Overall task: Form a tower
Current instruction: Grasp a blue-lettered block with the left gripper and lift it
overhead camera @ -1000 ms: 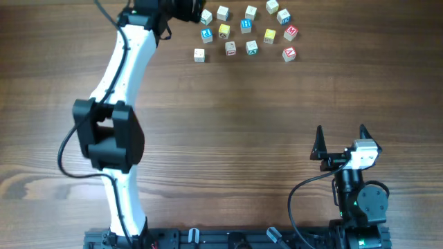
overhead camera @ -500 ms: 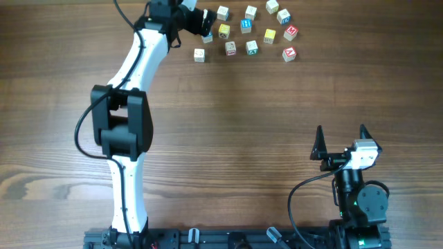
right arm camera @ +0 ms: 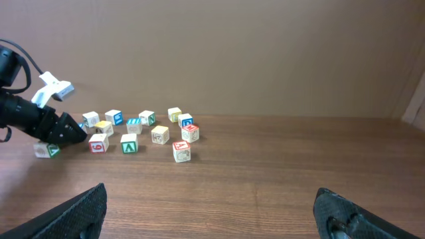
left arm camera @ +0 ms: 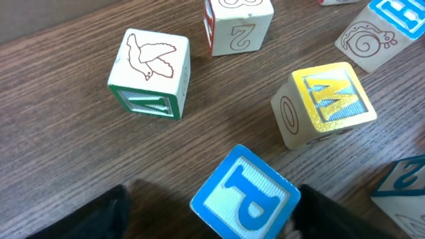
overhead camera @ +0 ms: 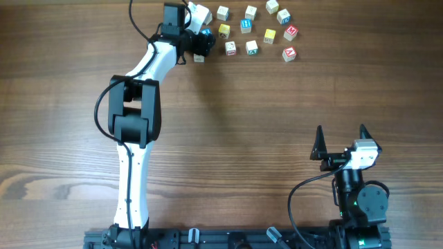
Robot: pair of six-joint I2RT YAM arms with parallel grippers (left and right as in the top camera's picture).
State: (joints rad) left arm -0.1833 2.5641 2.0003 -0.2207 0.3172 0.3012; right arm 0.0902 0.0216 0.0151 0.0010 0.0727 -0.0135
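No tower is in view; small wooden alphabet cubes (overhead camera: 251,31) lie singly at the table's far edge. My left gripper (overhead camera: 205,38) is down among them at the cluster's left end. In the left wrist view a cube with a blue face and letter P (left arm camera: 244,197) sits between the left gripper's (left arm camera: 212,214) fingers. The right finger touches its corner, while the left finger stands apart from it with a gap. My right gripper (overhead camera: 340,142) hovers open near the front right, with nothing between its fingers (right arm camera: 80,212).
Close around the P cube lie a dove cube (left arm camera: 149,73), a yellow W cube (left arm camera: 325,103), a cube marked 2 (left arm camera: 238,23) and a snail cube (left arm camera: 365,40). The right wrist view shows the cluster (right arm camera: 133,126) far ahead, against a brown wall.
The left arm has swung right and lowered onto the cluster's left end, covering the blue cube from above. Its fingers have narrowed around that cube. The right arm has not moved.
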